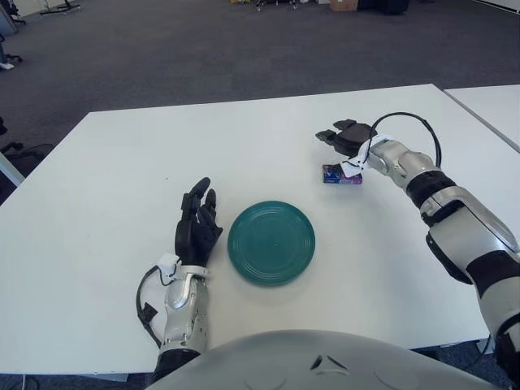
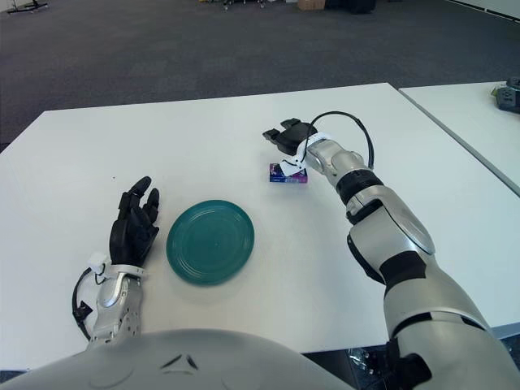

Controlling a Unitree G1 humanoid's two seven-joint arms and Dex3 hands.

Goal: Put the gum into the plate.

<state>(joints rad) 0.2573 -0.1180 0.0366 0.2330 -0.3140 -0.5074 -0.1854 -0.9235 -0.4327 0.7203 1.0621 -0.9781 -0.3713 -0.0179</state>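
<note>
A small blue and pink gum pack (image 1: 341,175) lies flat on the white table (image 1: 122,162), to the right of and beyond the round teal plate (image 1: 271,242). My right hand (image 1: 344,149) hovers low over the pack's far edge, fingers spread open above it and thumb pointing down at it, not closed around it. The wrist partly covers the pack's top right corner. My left hand (image 1: 197,226) shows just left of the plate, fingers extended and open, holding nothing. The plate holds nothing.
A second white table (image 1: 491,110) stands at the right, separated by a narrow gap. Dark carpet floor lies beyond the far table edge. A black cable (image 1: 406,122) loops over my right wrist.
</note>
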